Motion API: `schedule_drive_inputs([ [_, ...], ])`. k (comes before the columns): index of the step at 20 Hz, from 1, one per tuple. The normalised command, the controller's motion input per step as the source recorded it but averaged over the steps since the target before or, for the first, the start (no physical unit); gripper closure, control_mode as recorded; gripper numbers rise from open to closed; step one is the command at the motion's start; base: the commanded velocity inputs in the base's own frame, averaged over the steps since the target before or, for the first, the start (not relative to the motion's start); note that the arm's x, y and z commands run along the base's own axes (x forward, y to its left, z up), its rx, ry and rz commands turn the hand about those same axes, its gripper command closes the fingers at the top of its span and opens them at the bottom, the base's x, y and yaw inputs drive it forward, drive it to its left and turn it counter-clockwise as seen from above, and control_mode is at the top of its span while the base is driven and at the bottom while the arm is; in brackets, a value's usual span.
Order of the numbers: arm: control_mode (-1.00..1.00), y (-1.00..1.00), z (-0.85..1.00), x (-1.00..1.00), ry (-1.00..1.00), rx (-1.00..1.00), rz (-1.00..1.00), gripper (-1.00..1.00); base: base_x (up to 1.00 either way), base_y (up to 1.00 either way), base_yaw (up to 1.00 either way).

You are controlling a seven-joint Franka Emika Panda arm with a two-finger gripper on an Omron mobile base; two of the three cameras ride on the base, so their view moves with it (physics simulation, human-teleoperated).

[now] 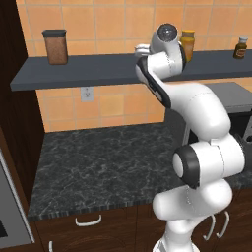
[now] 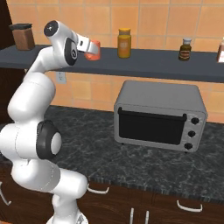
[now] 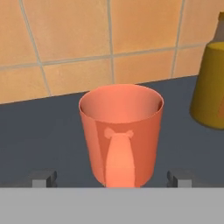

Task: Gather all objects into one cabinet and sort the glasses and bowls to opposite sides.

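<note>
A salmon-orange cup [image 3: 120,131], one of the glasses, stands upright on the dark grey wall shelf [image 3: 39,131] against the orange tiles. My gripper [image 3: 111,178] is open, with one fingertip on each side of the cup's base and not touching it. From the right base view, the gripper [image 2: 89,46] is raised to shelf height, right at the cup [image 2: 93,53]. The bowls are out of view; brown cabinets show below the counter.
A yellow jar [image 2: 124,43] stands on the shelf just right of the cup. A brown canister [image 1: 55,47] sits far left and a small brown bottle [image 2: 185,49] further right. Below, a grey toaster oven [image 2: 159,116] stands on the dark stone counter [image 1: 98,162].
</note>
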Motion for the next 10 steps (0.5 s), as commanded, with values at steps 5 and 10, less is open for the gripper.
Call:
schedule_drive_inputs([
  [5, -1.00, -0.12, -0.03, 0.13, 0.01, 0.06, -0.03, -1.00, 0.00, 0.00, 0.00],
  [10, -1.00, 0.14, -0.10, 0.02, 0.00, 0.04, 0.00, 1.00, 0.00, 0.00, 0.00],
])
